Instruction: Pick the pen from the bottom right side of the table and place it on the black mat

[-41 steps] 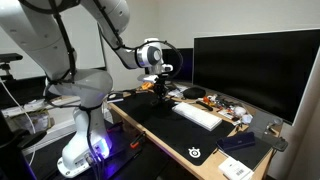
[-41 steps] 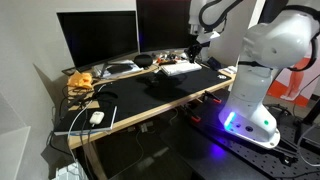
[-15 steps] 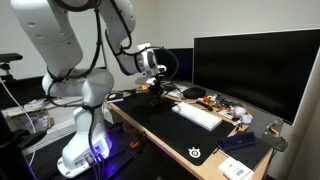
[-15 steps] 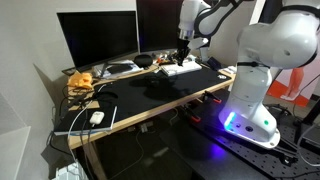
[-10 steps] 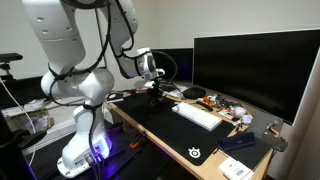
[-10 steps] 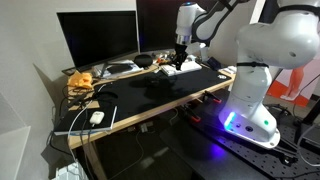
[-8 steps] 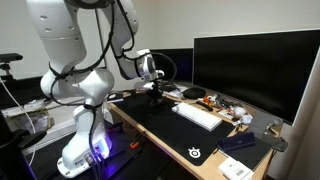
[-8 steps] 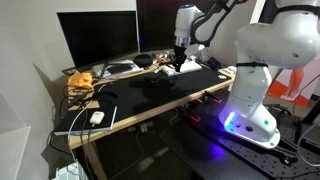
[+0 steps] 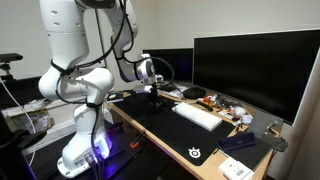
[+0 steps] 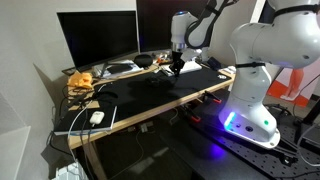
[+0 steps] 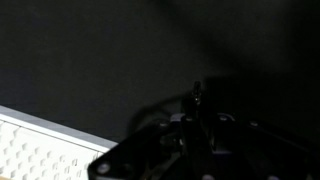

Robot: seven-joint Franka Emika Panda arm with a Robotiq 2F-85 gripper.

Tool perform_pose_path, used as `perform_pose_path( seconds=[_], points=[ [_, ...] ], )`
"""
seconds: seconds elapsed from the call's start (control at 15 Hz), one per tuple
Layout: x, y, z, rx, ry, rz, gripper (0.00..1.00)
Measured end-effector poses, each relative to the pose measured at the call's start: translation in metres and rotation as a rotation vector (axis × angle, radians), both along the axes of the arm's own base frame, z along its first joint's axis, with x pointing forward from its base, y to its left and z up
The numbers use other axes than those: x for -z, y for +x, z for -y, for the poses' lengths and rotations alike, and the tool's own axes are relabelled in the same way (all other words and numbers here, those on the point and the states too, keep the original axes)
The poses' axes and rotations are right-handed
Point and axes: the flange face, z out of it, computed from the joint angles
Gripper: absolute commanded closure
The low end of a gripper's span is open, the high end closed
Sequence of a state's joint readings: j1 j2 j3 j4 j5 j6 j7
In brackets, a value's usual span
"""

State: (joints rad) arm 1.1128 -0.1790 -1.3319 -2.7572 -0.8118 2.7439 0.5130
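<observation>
Over the last seconds the tool (image 9: 151, 93) has descended to just above the black mat (image 9: 165, 130), at 10 o'clock from the white keyboard (image 9: 197, 116) on the surface (image 9: 264, 158). In the wrist view a slim dark shaft, probably the pen (image 11: 197, 92), projects between its fingers. They are only slightly open, and release looks near.

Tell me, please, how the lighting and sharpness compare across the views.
Wrist view: very dark, the gripper a dim silhouette over the black mat, keyboard corner pale. In both exterior views: even room light, soft detail, violet glow at the robot base.
</observation>
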Motion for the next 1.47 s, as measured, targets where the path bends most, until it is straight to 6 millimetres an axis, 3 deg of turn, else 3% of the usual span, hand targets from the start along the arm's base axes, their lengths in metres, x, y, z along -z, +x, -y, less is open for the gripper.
perform_pose_path(
  seconds=[1.47],
  points=[
    [0.022,-0.003,-0.013,-0.019,-0.06,-0.104,0.97]
  ],
)
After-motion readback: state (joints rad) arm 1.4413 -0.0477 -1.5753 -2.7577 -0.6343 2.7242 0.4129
